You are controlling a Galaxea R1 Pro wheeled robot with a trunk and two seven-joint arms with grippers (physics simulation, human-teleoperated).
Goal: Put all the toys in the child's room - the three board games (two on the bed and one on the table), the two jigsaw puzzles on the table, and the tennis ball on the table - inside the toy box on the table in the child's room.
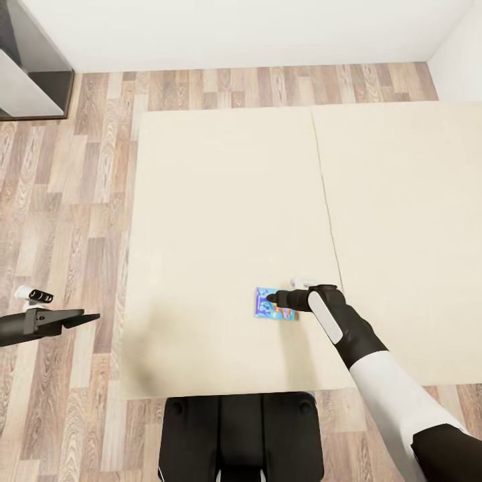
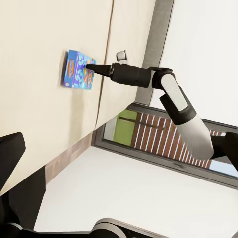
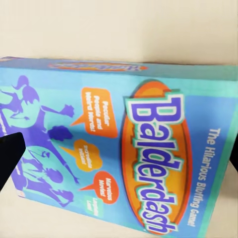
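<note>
The right gripper (image 1: 273, 298) hangs just over the Balderdash board game (image 1: 270, 305) lying flat near the bed's (image 1: 221, 201) front edge, its grip impossible to judge, while the left gripper (image 1: 84, 318) sits over open floor (image 1: 67, 201), grip likewise unclear.

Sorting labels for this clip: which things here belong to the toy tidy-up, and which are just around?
Job:
board game on the bed
right claw over it

Just around:
dark shelf
wood floor
left claw, off the bed
</note>
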